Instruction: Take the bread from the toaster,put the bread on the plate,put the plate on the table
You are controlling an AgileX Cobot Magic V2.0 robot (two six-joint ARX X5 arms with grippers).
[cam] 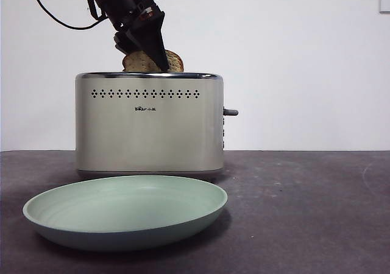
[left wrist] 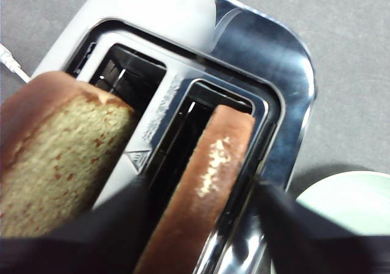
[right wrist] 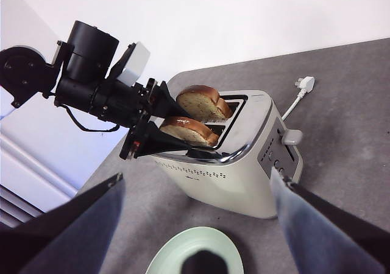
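Brown-crusted bread [left wrist: 207, 189], left fingers [left wrist: 201, 222] seemingly astride

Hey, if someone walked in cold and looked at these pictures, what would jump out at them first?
Probably the toaster standing mid-table with two slices poking out of its slots, and the left gripper reaching down from above, its open fingers straddling the bread in the slot nearer the plate. Next, the plate lying empty on the table right in front of the toaster. The right gripper hangs back, open, overlooking it all.
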